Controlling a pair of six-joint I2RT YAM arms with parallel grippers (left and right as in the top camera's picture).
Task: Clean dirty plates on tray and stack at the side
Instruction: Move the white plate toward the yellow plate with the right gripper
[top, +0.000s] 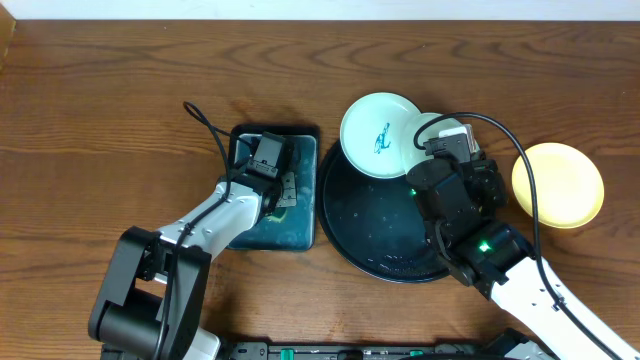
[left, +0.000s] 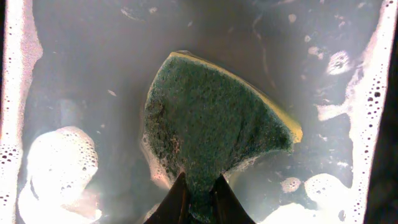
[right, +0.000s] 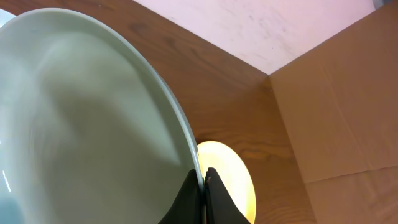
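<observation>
Right gripper (right: 203, 180) shown closed on the rim of the white plate (right: 81, 124), which was held tilted at the far right edge of the black tray (top: 370, 225); whether its lower edge rested there could not be told. Only a thin strip of rim was pinched, so a slip or a swing of the plate between the jaws was judged the chief risk once wiping pressure was applied. Left gripper (left: 198, 190) shown clamped on one corner of the green sponge (left: 211, 118), which lay in the soapy water of the teal tray (top: 300, 235). Held by so little, the wet sponge could be folded or pulled free, and suds could be dripped on the table (top: 100, 90). Farther off, the mint plate (top: 378, 135), marked with a teal scribble, was seen lying over the black tray's far rim, just beside the held plate; it could be knocked off if the white plate were turned. The yellow plate (top: 558, 185) lay on the table to the right, off the tray
</observation>
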